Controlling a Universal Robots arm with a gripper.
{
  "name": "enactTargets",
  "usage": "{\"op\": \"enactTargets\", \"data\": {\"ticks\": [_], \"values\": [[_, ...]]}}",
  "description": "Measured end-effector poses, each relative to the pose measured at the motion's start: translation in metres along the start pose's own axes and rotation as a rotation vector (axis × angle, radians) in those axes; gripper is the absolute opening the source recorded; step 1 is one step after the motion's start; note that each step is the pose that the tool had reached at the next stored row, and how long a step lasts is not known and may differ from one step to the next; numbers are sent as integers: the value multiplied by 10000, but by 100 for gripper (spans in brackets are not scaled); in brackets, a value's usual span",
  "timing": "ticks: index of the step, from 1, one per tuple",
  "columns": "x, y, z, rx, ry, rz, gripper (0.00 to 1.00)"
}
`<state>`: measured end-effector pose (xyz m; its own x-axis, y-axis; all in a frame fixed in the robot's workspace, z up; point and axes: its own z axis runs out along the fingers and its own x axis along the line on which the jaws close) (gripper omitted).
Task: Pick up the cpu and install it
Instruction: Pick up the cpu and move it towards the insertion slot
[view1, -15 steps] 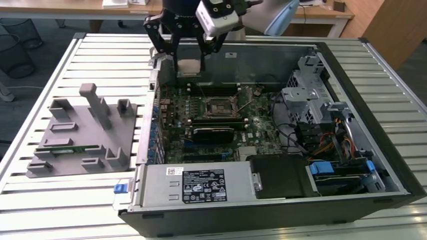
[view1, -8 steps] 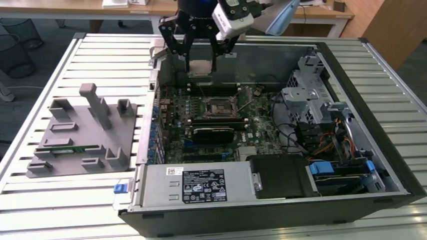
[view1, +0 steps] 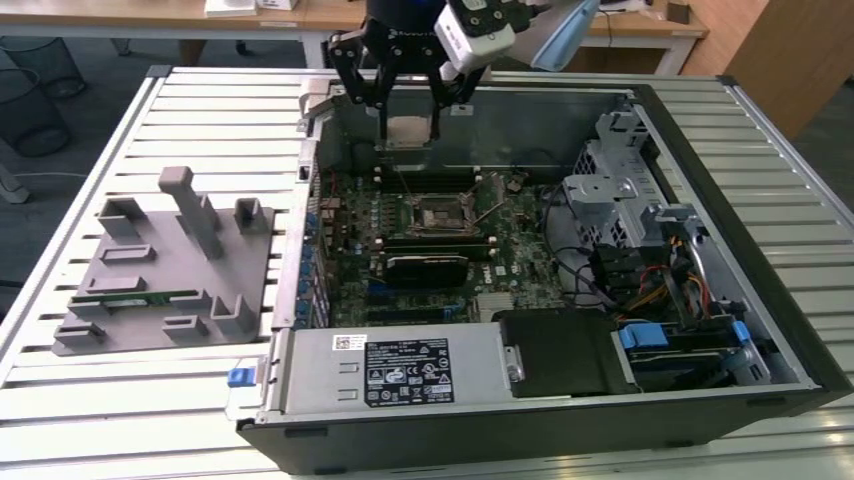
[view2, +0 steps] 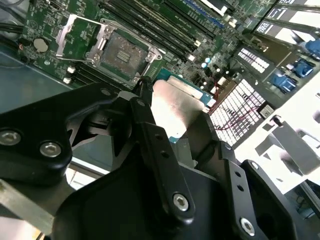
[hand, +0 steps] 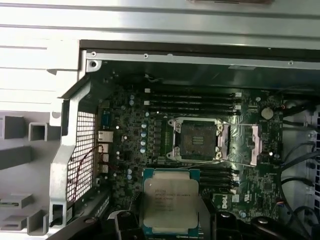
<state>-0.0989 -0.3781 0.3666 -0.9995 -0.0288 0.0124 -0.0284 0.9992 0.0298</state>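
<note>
Clamped on the cpu (hand: 170, 202) at two opposite edges, silver top facing the camera in the first wrist view, green rim showing around it. Held off the board in the clenched gripper (view1: 420, 118), above the far end of the open computer case (view1: 534, 440) in the exterior view. Not seated: kept apart from the socket (hand: 196, 140), bare inside, its metal frame (hand: 250, 145) swung open beside it. Flanked by rows of black memory slots (hand: 192, 100) on the green motherboard (hand: 135, 165). Outside the case, toward the exterior view's left, on the slatted metal surface (view1: 200, 110): a grey holder tray (view1: 160, 270) carrying a thin green memory stick (view1: 127, 297).
</note>
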Motion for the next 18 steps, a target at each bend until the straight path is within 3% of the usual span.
{"op": "enactTargets", "data": {"ticks": [13,18], "values": [[-241,64,33,0,-1,35,53],[-301,93,41,1,0,36,53]]}}
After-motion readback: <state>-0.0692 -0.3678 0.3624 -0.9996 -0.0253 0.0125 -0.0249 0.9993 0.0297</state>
